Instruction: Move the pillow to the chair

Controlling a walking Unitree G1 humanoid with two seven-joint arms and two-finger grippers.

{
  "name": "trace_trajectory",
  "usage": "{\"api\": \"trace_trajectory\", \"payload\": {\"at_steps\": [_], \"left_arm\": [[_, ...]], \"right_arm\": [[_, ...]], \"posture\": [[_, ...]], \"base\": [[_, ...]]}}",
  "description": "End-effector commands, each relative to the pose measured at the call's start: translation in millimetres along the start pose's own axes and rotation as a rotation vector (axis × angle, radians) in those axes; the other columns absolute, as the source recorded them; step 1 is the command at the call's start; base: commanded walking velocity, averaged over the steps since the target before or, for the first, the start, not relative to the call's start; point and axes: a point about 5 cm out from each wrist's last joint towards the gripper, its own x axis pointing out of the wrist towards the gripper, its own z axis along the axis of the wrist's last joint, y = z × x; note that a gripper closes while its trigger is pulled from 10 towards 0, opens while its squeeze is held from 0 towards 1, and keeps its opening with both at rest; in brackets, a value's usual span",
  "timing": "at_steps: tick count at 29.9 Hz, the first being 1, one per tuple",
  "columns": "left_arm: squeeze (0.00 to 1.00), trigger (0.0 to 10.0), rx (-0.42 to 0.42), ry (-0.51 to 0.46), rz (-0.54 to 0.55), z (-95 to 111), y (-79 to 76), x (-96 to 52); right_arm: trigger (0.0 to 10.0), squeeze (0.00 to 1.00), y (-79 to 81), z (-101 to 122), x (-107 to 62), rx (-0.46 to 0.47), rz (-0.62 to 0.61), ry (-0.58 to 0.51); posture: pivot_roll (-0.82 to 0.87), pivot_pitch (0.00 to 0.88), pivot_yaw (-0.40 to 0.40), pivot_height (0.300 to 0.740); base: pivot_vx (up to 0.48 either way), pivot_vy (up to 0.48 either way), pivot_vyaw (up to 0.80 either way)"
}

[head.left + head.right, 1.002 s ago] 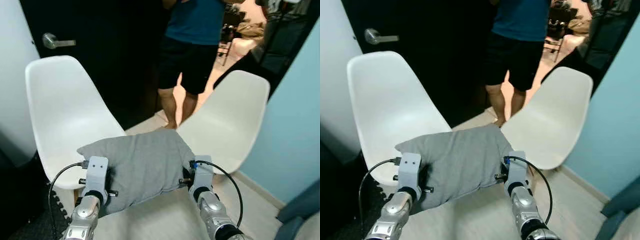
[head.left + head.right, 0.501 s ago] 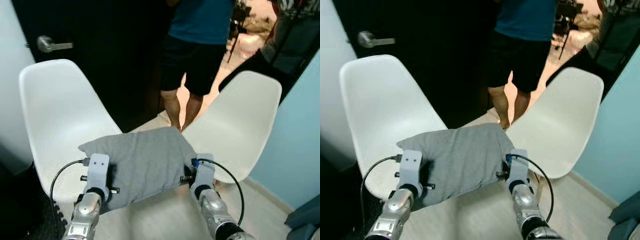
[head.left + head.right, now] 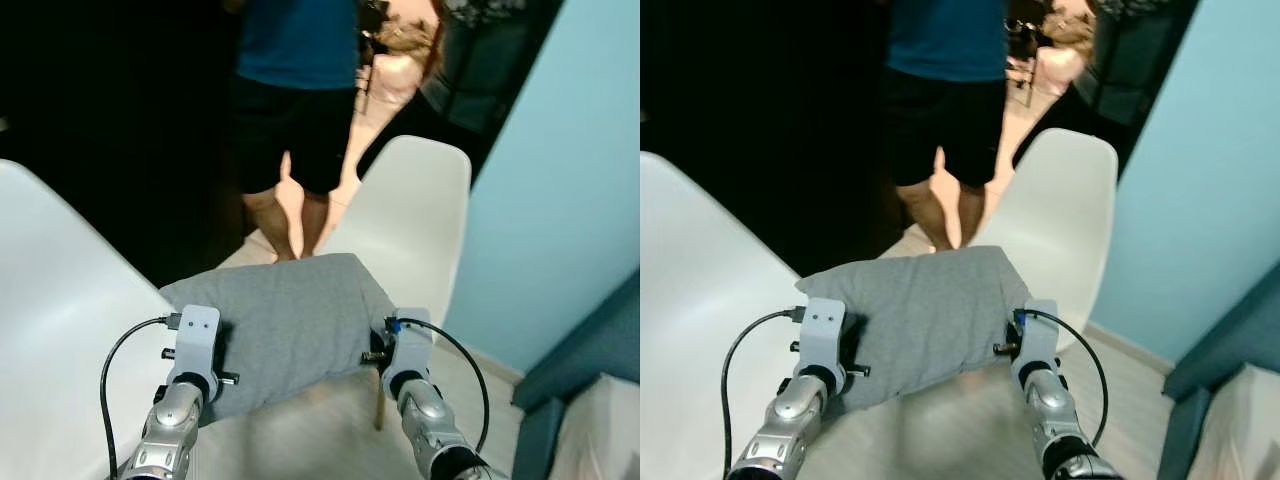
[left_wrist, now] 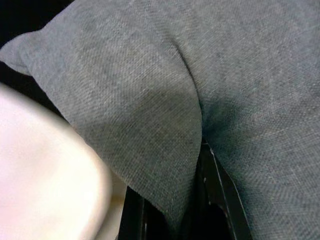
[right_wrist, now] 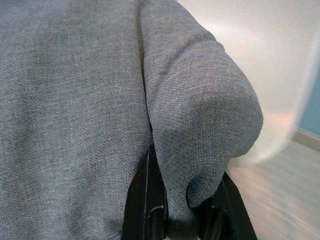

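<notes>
I seem to be in a room of a home: two white moulded chairs (image 3: 405,225) and (image 3: 55,330) stand on a pale wood floor (image 3: 1140,385) beside a light blue wall (image 3: 560,170), with a person (image 3: 290,100) standing in a dark doorway.

A: Where does the pillow (image 3: 285,325) sit?

B: Between the two arms, off the floor (image 3: 320,440). The left end effector (image 3: 205,352) clamps its left edge, the right end effector (image 3: 385,345) its right edge.

A: And the chairs?

B: One chair (image 3: 55,330) lies to the left, partly under the pillow's left corner. The other chair (image 3: 405,225) stands ahead and right, behind the pillow.

A: Anyone around?

B: A person (image 3: 290,100) stands beyond the pillow, left of the far chair. A wall (image 3: 560,170) runs along the right.
</notes>
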Motion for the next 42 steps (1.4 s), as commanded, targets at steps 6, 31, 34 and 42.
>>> {"api": "trace_trajectory", "payload": {"at_steps": [6,31,34,42], "left_arm": [[0.00,10.0,0.008,-0.043,-0.029,8.7,-5.1,4.2],[0.00,10.0,0.011,-0.047,-0.009,8.6,1.8,3.7],[0.00,10.0,0.010,-0.048,-0.005,8.4,2.2,3.2],[0.00,10.0,0.014,-0.044,0.016,7.6,3.5,2.5]], "right_arm": [[10.0,0.00,2.2,6.9,2.6,-0.005,0.009,-0.032],[10.0,0.00,15.3,1.1,2.3,-0.002,0.085,0.001],[10.0,0.00,15.8,0.3,2.1,-0.002,0.087,0.004],[10.0,0.00,16.1,1.3,2.4,-0.005,0.094,0.000]], "posture": [[0.09,0.000,-0.042,0.740],[0.10,0.000,-0.047,0.740],[0.11,0.000,-0.051,0.740],[0.11,0.000,-0.058,0.740]], "base": [[0.284,0.000,-0.80],[0.284,0.000,-0.40],[0.279,0.000,0.00],[0.102,0.000,0.00]]}}
